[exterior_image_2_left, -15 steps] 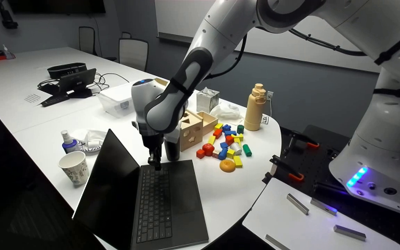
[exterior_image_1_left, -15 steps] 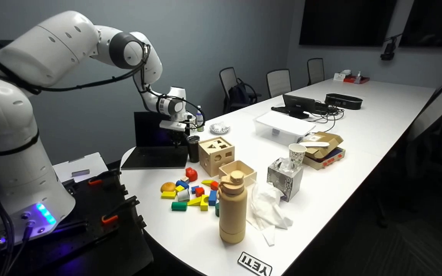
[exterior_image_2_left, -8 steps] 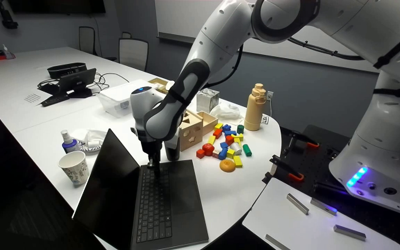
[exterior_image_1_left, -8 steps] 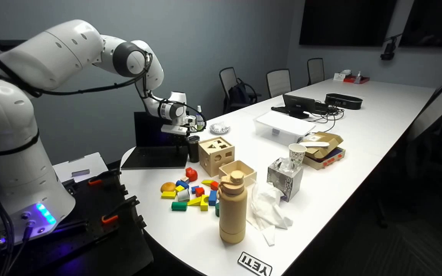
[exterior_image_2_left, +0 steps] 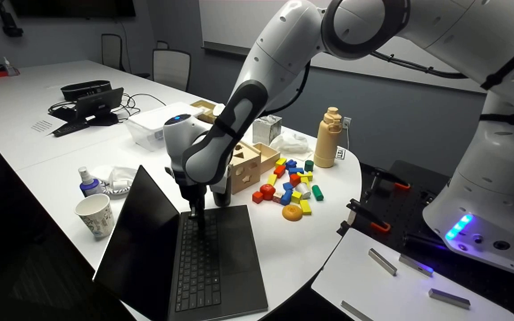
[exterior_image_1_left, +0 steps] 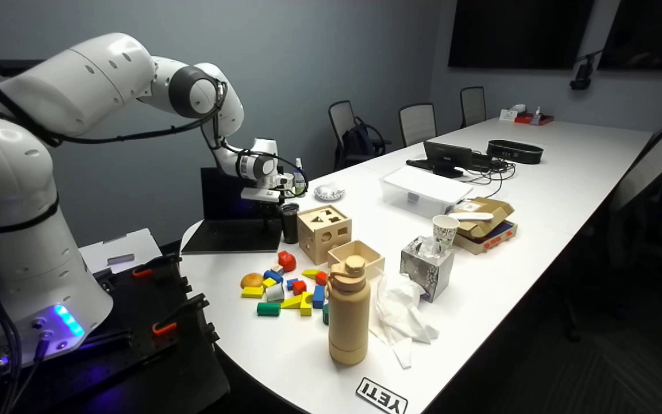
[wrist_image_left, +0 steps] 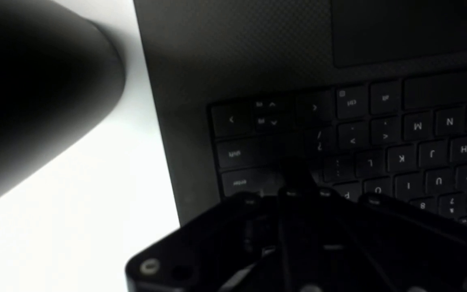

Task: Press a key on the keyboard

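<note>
The keyboard [exterior_image_2_left: 198, 272] is the dark deck of an open black laptop, and its deck also shows in an exterior view [exterior_image_1_left: 230, 237]. In the wrist view the keyboard [wrist_image_left: 401, 159] appears upside down, with readable letters. My black gripper [exterior_image_2_left: 201, 223] points down at the keyboard's far end. It also shows dimly in an exterior view [exterior_image_1_left: 266, 215]. In the wrist view the gripper's fingers [wrist_image_left: 298, 172] are together, with nothing between them, over the area beside the enter and shift keys. The tips are very dark; I cannot tell whether they touch a key.
A black tumbler [exterior_image_2_left: 222, 196] stands close beside the gripper and laptop; it fills the left of the wrist view [wrist_image_left: 43, 101]. The laptop screen [exterior_image_2_left: 143, 249] rises beside the keyboard. A wooden block box [exterior_image_2_left: 246, 167] and several colored blocks [exterior_image_2_left: 287, 195] lie beyond. A paper cup [exterior_image_2_left: 96, 216] stands behind the screen.
The arm and gripper have moved down, bringing the fingertips from just above the keyboard to its surface or very near it. In the last half second the movement is slight. The laptop has not moved.
</note>
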You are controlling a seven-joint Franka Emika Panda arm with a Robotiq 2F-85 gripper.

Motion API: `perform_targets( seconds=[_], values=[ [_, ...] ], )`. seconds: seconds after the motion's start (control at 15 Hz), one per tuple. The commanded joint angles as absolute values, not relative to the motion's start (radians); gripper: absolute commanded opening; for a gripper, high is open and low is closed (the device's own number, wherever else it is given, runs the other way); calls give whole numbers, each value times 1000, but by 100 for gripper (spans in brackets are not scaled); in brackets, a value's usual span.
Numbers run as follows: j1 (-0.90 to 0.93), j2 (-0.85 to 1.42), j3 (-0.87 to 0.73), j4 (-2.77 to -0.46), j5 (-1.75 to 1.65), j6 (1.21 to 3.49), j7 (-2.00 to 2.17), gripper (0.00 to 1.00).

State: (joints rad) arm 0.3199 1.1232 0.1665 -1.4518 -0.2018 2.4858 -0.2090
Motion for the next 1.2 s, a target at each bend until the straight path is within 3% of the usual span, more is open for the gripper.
perform_targets(
  seconds=[0.0, 0.8, 0.87, 0.93, 1.13],
  values=[
    [339, 1131, 152, -1421, -217, 2467, -206, 0],
    [328, 811, 164, -1600, -200, 2413, -154, 0],
    [326, 774, 161, -1627, -201, 2400, -144, 26],
    [323, 738, 159, -1653, -203, 2387, -136, 27],
    [294, 633, 166, -1750, -191, 2370, -134, 47]
  ],
)
